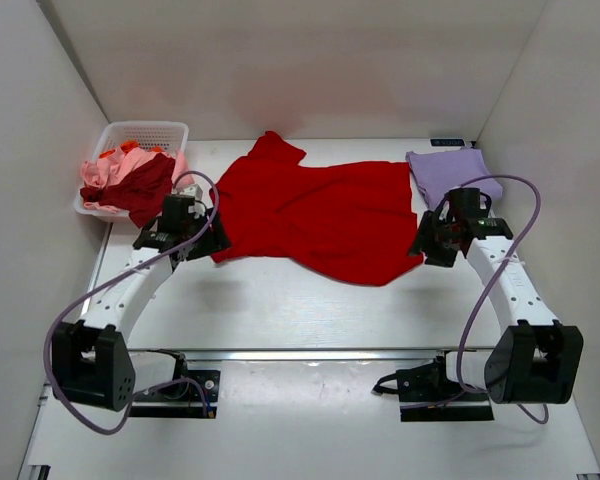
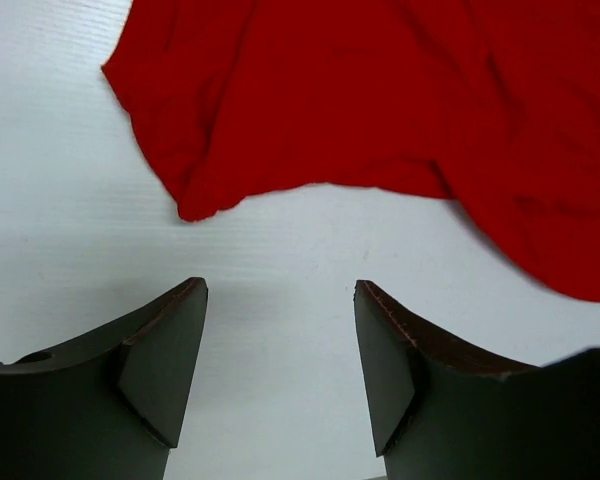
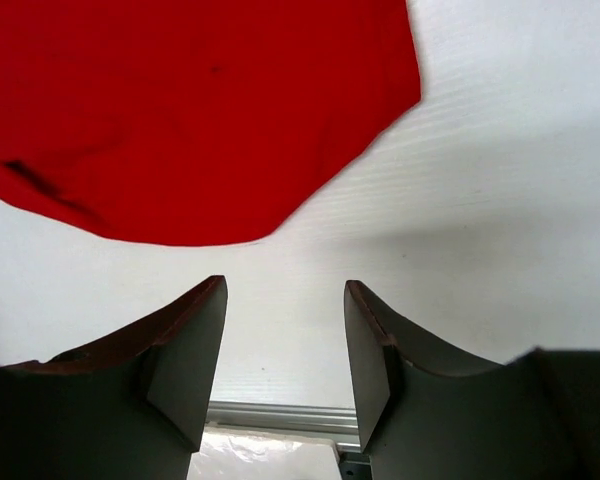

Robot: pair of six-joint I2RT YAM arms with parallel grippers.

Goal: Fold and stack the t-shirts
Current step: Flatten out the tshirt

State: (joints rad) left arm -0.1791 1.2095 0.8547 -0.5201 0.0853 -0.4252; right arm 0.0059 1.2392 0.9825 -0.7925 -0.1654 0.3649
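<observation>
A bright red t-shirt (image 1: pixel 320 215) lies spread and rumpled across the middle of the white table; it also shows in the left wrist view (image 2: pixel 380 100) and the right wrist view (image 3: pixel 190 110). A folded lavender t-shirt (image 1: pixel 450 175) lies at the back right. Pink, orange and dark red shirts (image 1: pixel 130 180) spill from a white basket (image 1: pixel 145 130) at the back left. My left gripper (image 1: pixel 205 240) (image 2: pixel 280 330) is open and empty over bare table beside the red shirt's left edge. My right gripper (image 1: pixel 427 245) (image 3: pixel 285 330) is open and empty beside the shirt's right edge.
White walls enclose the table on the left, back and right. A metal rail (image 1: pixel 310 353) runs across the near side in front of the arm bases. Cables loop from both arms.
</observation>
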